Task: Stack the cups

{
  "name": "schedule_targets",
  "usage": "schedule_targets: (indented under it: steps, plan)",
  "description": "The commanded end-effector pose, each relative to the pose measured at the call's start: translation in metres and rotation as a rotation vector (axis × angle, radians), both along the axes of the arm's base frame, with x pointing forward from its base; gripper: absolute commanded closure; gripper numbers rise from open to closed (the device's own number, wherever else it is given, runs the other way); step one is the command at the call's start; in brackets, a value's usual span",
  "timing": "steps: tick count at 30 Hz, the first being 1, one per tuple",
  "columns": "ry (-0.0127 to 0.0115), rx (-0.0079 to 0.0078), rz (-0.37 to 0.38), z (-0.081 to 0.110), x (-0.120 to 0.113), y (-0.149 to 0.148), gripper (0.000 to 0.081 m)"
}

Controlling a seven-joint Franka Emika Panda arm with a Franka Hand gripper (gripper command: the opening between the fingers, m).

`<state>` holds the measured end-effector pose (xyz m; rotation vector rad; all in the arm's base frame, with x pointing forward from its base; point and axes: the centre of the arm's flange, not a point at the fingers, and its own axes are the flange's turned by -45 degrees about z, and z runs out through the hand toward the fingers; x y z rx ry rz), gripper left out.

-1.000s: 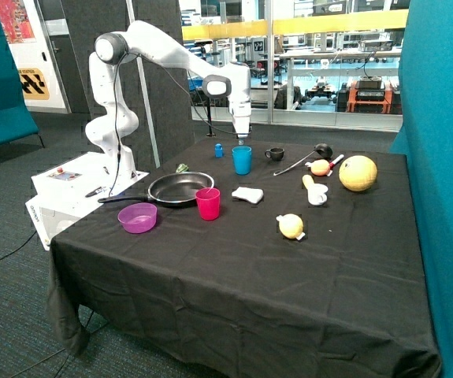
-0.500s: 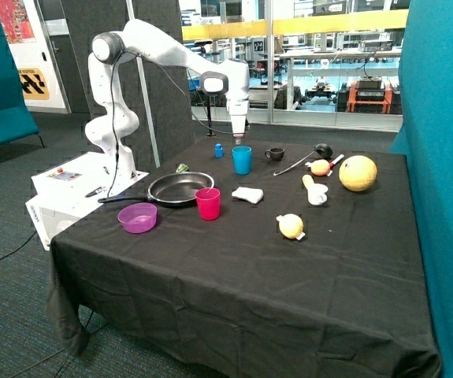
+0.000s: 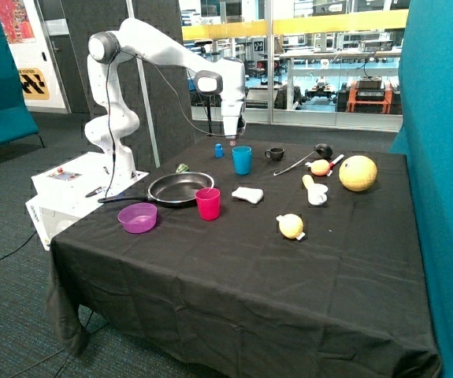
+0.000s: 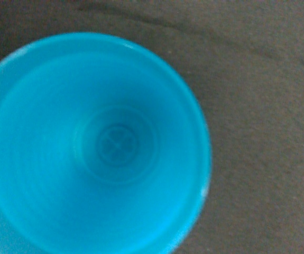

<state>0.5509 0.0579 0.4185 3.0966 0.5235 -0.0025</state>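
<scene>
Gripper [image 3: 232, 143] hovers just above the left rim of the upright blue cup [image 3: 242, 160], far side of the black table [image 3: 234, 276]. Pink-red cup [image 3: 207, 203] stands nearer, beside the frying pan [image 3: 179, 188]. Cups unstacked.

A frying pan [image 3: 180, 188] lies on the black tablecloth [image 3: 250, 268] beside a purple bowl [image 3: 138, 217]. Farther back stand a black mug [image 3: 275, 153], a ladle [image 3: 305, 158] and a yellow melon [image 3: 358, 173].
</scene>
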Motion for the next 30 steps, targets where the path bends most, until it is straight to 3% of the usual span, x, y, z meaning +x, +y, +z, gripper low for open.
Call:
schedule_targets:
  steps: [1, 19, 30]
  plan:
    - [-0.0014, 0.0013, -0.016, 0.003, -0.001, -0.022, 0.0369]
    - [-0.0014, 0.0013, -0.045, -0.004, -0.015, -0.082, 0.0354]
    - [-0.0015, 0.0011, -0.204, -0.007, -0.008, -0.126, 0.0336]
